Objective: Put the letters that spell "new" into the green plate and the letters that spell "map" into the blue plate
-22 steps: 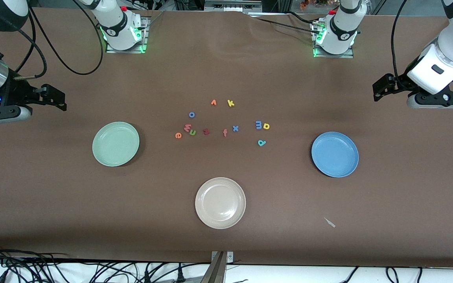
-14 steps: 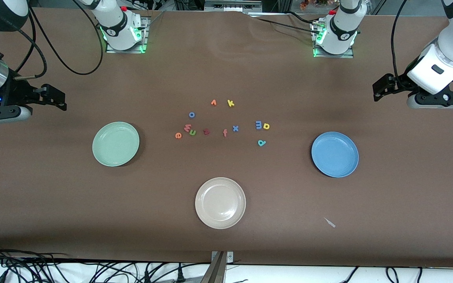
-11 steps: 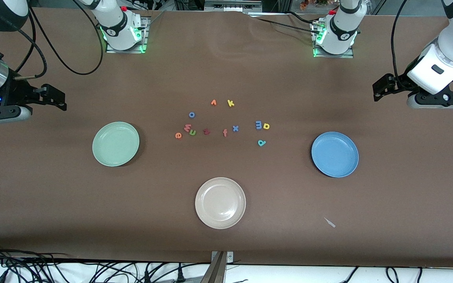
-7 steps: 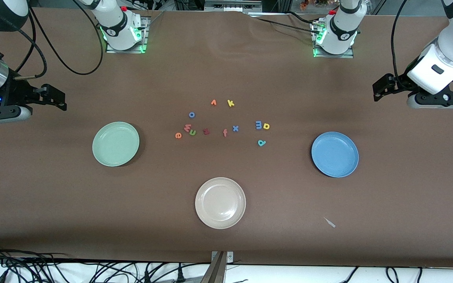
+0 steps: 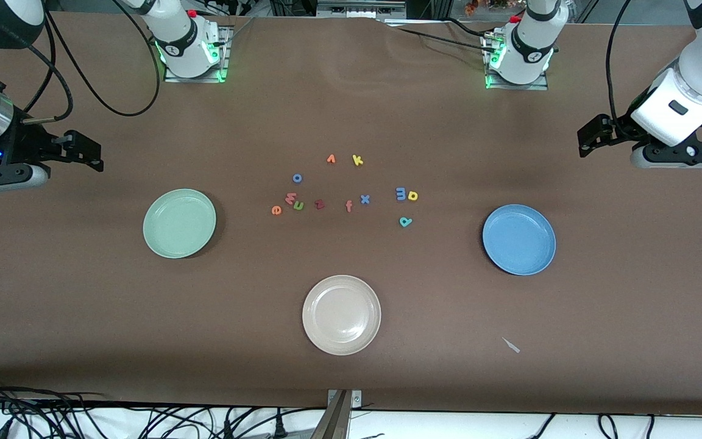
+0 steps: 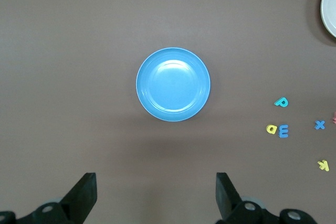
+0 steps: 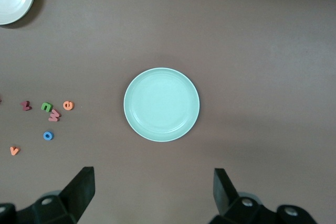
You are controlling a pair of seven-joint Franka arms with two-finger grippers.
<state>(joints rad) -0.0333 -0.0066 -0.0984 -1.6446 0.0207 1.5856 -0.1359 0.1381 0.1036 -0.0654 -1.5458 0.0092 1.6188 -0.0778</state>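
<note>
The pale green plate (image 5: 179, 223) lies toward the right arm's end of the table and the blue plate (image 5: 518, 239) toward the left arm's end. Between them, the orange e (image 5: 276, 210), pink w (image 5: 290, 198) and green n (image 5: 298, 205) cluster on the green plate's side. The blue-violet m (image 5: 401, 194), yellow a (image 5: 412, 196) and teal p (image 5: 405, 222) lie on the blue plate's side. My right gripper (image 5: 96, 155) hangs open and holds nothing, high over the table's end beside the green plate (image 7: 161, 104). My left gripper (image 5: 584, 141) is likewise open, beside the blue plate (image 6: 173, 84).
A cream-white plate (image 5: 341, 314) sits nearest the front camera. Other letters lie among the task's: dark red z (image 5: 319, 204), salmon f (image 5: 348, 206), blue x (image 5: 364, 199), blue o (image 5: 297, 178), orange v (image 5: 331, 159), yellow k (image 5: 357, 160). A small white scrap (image 5: 511, 345) lies near the front edge.
</note>
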